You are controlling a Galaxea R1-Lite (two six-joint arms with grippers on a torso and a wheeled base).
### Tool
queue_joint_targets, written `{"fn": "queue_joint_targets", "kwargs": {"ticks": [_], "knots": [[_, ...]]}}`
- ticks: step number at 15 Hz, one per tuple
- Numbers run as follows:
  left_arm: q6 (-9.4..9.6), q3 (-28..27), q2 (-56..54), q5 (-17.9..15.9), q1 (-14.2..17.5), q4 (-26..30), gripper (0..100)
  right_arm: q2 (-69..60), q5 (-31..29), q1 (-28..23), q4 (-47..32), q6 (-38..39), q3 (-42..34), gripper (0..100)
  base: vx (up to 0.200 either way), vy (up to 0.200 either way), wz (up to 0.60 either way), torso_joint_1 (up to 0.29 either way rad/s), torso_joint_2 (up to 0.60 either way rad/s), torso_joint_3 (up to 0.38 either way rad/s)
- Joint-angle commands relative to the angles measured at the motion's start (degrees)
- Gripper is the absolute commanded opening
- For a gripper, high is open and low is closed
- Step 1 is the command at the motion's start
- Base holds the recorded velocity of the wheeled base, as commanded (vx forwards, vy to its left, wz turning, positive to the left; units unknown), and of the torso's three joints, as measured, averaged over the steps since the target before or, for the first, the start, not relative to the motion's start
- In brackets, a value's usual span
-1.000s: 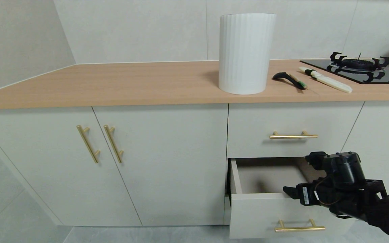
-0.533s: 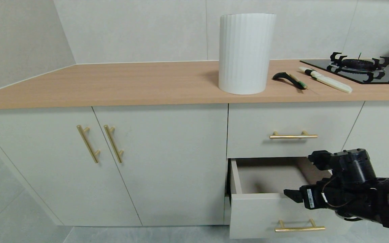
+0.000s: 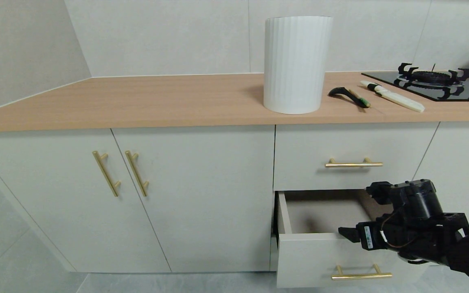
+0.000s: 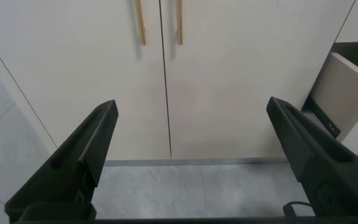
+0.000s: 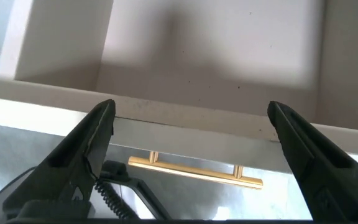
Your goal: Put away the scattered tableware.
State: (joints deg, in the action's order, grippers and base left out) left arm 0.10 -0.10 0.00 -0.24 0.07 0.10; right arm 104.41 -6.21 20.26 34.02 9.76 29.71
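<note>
Since the last frame I see right gripper (image 3: 356, 211) edged left, jaws apart, lower right at open drawer (image 3: 307, 252) | left gripper (image 4: 191, 109) spread wide | knife (image 3: 393, 96) upper right.

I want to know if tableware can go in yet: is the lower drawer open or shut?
Open. The lower drawer is pulled out, its inside floor showing; the upper drawer above it is shut flush.

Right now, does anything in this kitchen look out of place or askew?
Two utensils lie loose on the countertop, to the right of the white canister: a black-handled tool and a pale knife, both lying at an angle. The lower drawer stands pulled out.
</note>
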Motion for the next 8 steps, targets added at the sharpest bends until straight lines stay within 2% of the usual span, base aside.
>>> {"fn": "queue_joint_targets", "kwargs": {"ticks": [1,8], "knots": [[-0.01,0.0,0.0,0.0,0.0,0.0,100,1.7,0.0,0.0,0.0,0.0,0.0,100,0.000,0.000,0.00,0.000,0.00,0.000],[-0.01,0.0,0.0,0.0,0.0,0.0,100,1.6,0.1,0.1,-1.4,-0.4,-0.4,100,0.000,0.000,0.00,0.000,0.00,0.000]]}}
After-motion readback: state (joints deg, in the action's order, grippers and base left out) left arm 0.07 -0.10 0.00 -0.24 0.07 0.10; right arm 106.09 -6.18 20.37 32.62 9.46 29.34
